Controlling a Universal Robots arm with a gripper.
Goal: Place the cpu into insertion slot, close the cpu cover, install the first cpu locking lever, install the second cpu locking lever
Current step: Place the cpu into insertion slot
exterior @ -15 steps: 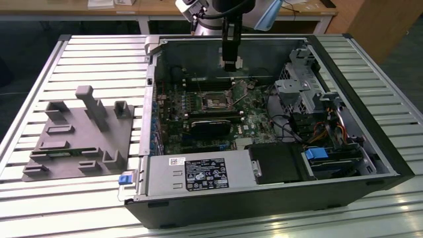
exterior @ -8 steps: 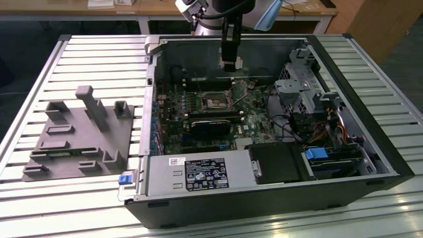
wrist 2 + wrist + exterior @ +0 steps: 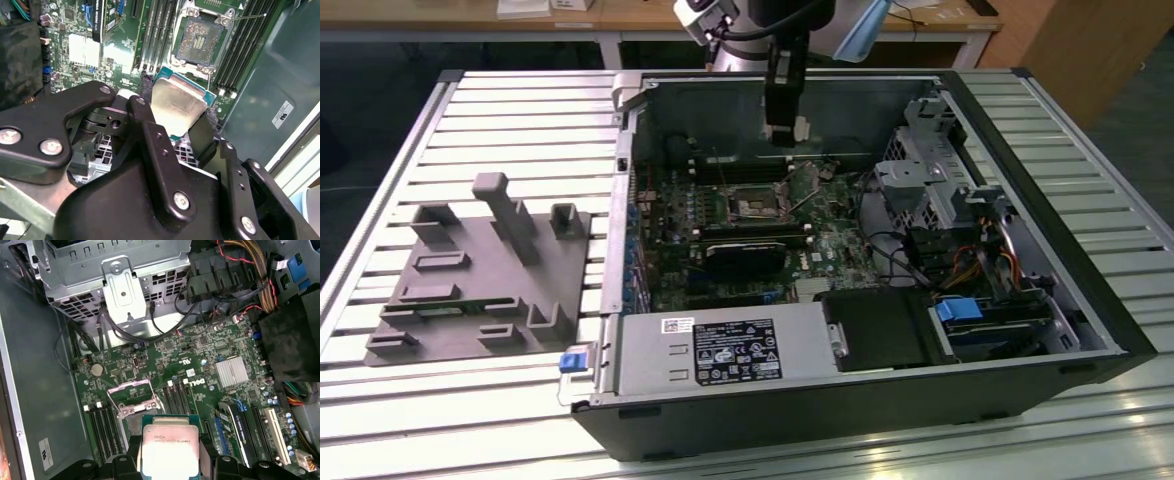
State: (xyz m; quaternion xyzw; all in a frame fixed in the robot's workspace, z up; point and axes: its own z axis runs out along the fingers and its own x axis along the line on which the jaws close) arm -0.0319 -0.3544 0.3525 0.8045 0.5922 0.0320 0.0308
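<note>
Claw [image 3: 176, 114] clamped on the cpu [image 3: 177, 102], black fingers [image 3: 146, 107] pinching two opposite edges, silvery-grey metal top facing both wrist cameras. Cpu [image 3: 167, 447] is held in the air over the green circuit board [image 3: 200, 365], near the insertion slot [image 3: 131, 424] but not in it, no contact. Insertion slot [image 3: 200, 40] is uncovered, dark centre showing, nothing seated inside. Cpu cover [image 3: 129, 385] looks flipped up at the slot's edge, thin silvery frame with board visible through its window. Long black memory slots [image 3: 160, 35] run just beside the slot. In the exterior view the claw [image 3: 783, 130] hangs down inside the open computer case [image 3: 1067, 300], above the slot [image 3: 754, 205]. Case lies on a slatted metal table [image 3: 494, 110]; grey fixture block [image 3: 480, 270] sits on the table at the exterior view's left, apart from the case.
</note>
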